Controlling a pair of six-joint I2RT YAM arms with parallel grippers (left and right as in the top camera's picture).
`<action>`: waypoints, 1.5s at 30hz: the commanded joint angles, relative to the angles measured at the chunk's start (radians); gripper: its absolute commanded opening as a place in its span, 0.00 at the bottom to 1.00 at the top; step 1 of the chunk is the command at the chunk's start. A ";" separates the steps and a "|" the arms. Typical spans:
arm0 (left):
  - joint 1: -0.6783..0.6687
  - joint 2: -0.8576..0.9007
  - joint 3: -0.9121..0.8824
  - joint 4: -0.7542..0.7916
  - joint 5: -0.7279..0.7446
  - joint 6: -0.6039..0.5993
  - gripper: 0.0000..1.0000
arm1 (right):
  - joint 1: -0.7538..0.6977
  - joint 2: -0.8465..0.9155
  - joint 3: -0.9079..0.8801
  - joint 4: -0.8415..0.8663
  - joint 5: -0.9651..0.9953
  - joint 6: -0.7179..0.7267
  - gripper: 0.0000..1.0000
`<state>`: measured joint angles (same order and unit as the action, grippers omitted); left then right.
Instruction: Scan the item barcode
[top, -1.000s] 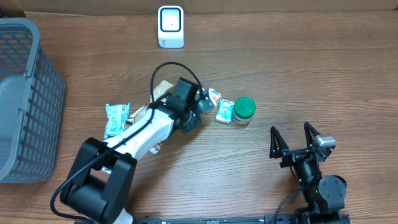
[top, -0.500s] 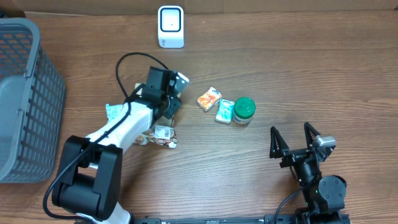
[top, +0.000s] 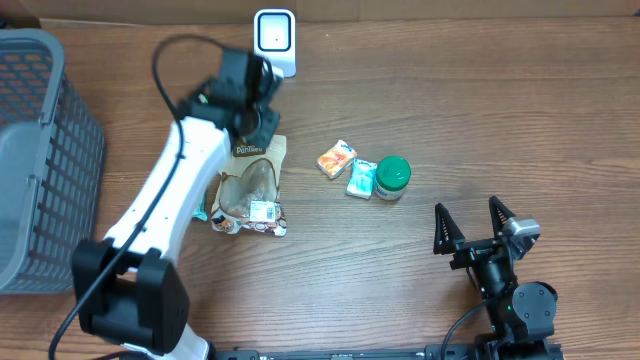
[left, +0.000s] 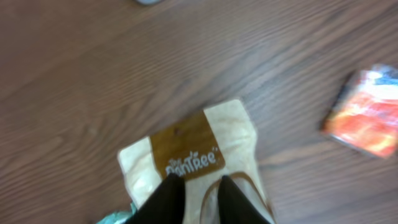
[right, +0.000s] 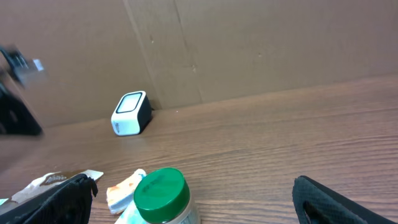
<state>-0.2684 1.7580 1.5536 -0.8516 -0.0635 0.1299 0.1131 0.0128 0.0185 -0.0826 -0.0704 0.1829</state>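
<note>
Arm (top: 170, 190) on the left stretched long from the near edge toward the far scanner (top: 274, 42), left claw (left: 198, 183) narrowly parted over the top of a tan pouch (left: 199, 146) lying flat left of centre, hold unclear; right claw (top: 478, 225) wide open, empty, near right.

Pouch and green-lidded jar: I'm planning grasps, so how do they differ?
The pouch lies flat; the green-lidded jar stands upright. The pouch is tan and brown; the jar has a round green lid. Both rest on the wooden table.
</note>
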 joint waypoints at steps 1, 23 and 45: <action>-0.006 -0.042 0.179 -0.126 0.093 -0.109 0.35 | 0.005 -0.010 -0.010 0.003 0.006 -0.006 1.00; 0.238 -0.043 0.618 -0.533 0.221 -0.121 0.92 | 0.005 -0.010 0.037 -0.073 -0.150 0.000 1.00; 0.537 -0.041 0.616 -0.512 0.193 0.058 1.00 | 0.005 0.762 0.840 -0.668 -0.149 -0.029 1.00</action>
<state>0.2657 1.7241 2.1498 -1.3655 0.1417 0.1410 0.1131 0.6567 0.7307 -0.7040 -0.2138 0.1780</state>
